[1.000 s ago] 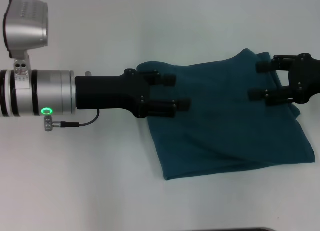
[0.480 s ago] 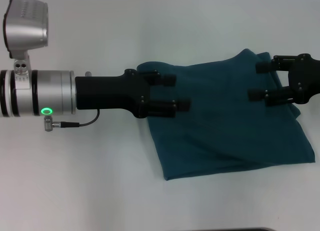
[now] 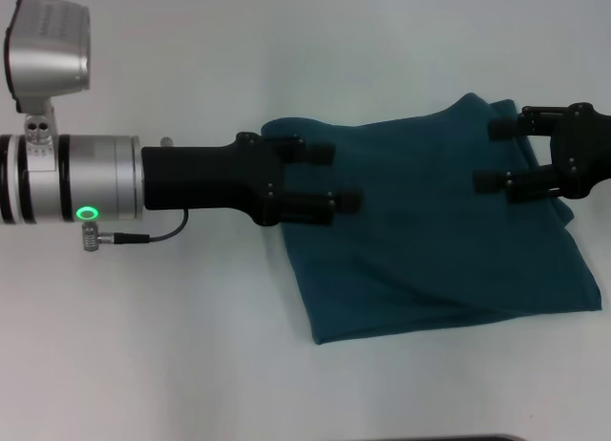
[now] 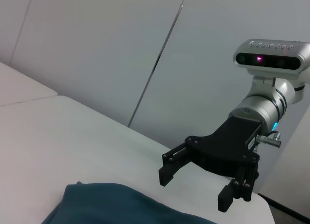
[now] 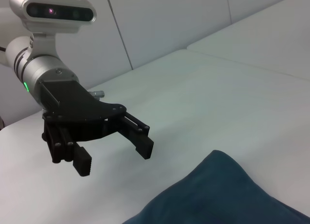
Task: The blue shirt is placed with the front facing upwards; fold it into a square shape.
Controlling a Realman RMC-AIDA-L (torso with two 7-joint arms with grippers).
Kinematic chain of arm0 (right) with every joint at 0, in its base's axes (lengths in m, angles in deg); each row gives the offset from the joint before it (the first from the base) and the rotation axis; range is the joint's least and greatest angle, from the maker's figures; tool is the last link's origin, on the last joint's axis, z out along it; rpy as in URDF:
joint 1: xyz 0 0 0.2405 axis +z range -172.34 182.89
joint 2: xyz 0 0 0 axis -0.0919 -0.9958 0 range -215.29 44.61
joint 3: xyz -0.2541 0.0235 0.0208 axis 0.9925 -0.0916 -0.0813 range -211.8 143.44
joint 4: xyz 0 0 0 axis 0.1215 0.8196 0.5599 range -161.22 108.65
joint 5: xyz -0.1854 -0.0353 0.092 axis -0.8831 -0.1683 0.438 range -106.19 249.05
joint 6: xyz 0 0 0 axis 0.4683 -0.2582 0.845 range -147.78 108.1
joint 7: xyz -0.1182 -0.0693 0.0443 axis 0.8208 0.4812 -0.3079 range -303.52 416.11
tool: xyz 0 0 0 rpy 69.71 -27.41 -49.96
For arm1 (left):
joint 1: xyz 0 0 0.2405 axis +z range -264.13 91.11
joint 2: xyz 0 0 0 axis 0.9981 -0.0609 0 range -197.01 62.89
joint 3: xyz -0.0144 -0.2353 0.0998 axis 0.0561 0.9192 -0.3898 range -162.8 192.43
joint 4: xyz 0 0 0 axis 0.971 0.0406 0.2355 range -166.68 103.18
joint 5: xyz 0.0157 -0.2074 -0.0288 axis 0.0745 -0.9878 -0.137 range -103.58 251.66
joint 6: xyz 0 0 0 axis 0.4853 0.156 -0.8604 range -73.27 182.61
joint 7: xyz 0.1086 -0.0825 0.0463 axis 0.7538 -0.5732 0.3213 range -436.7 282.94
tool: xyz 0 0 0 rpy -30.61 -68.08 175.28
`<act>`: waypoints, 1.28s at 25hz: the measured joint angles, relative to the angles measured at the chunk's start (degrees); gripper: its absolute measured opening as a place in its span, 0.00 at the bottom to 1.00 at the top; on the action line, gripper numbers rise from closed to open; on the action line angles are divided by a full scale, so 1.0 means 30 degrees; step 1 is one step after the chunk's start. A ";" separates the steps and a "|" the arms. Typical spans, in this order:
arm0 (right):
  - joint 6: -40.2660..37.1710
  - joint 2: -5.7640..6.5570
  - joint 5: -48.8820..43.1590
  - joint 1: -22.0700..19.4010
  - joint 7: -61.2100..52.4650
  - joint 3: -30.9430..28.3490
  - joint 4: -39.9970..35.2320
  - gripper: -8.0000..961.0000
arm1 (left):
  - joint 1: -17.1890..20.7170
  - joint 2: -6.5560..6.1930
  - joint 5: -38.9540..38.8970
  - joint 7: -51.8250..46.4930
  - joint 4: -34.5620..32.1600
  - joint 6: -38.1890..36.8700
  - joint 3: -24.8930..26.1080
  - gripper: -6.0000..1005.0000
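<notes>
The blue shirt (image 3: 439, 231) is lying folded into a rough four-sided bundle on the white table (image 3: 191, 365), filling the middle and right of the head view. Its lettering, collar and sleeves are not showing; only plain teal cloth with a few creases is facing up, and its right edge is stopping just short of the frame border. A folded layer is showing along the lower edge, toward 5 o'clock.

The left gripper (image 3: 329, 177) is reaching in from 9 o'clock and hovering over the bundle's upper left corner, its two black fingers spread apart with nothing between them. Whether the fingertips are touching the cloth is hard to make out from above. In the right wrist view this same gripper (image 5: 114, 151) is hanging above the table with its jaws wide and empty, clear of the shirt corner (image 5: 227, 190).

The right gripper (image 3: 495, 155) is coming in from 3 o'clock over the upper right part of the shirt, its arm cut off by the frame edge. Its fingers are likewise parted and holding nothing; the left wrist view shows it (image 4: 196, 187) open above the table beyond the cloth's edge (image 4: 111, 204).
</notes>
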 joint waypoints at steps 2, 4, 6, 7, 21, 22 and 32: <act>0.0000 0.0000 0.0000 0.0000 -0.0031 -0.0001 0.0000 0.95 | 0.0039 0.0000 0.0000 -0.0021 0.0110 0.0000 0.0000 0.82; 0.0000 0.0001 0.0000 0.0000 -0.0048 -0.0001 0.0000 0.95 | 0.0051 0.0000 0.0000 -0.0026 0.0143 -0.0005 0.0001 0.82; 0.0000 0.0001 0.0000 0.0001 -0.0050 0.0000 0.0001 0.95 | 0.0051 -0.0001 0.0000 -0.0030 0.0157 -0.0010 0.0000 0.82; 0.0000 0.0001 0.0000 0.0000 -0.0051 -0.0001 0.0000 0.95 | 0.0051 0.0000 0.0000 -0.0031 0.0163 -0.0013 0.0000 0.82; 0.0001 0.0000 0.0000 -0.0001 -0.0056 -0.0183 0.0001 0.95 | 0.0032 0.0000 -0.0004 -0.0039 0.0282 -0.0022 0.0001 0.82; 0.0002 0.0001 -0.0001 0.0000 -0.0055 -0.0192 0.0001 0.95 | 0.0025 -0.0001 -0.0005 -0.0039 0.0283 0.0003 0.0001 0.82; 0.0008 0.0001 -0.0001 0.0049 -0.0056 -0.0240 0.0000 0.95 | 0.0019 0.0000 -0.0005 -0.0039 0.0283 0.0139 0.0000 0.82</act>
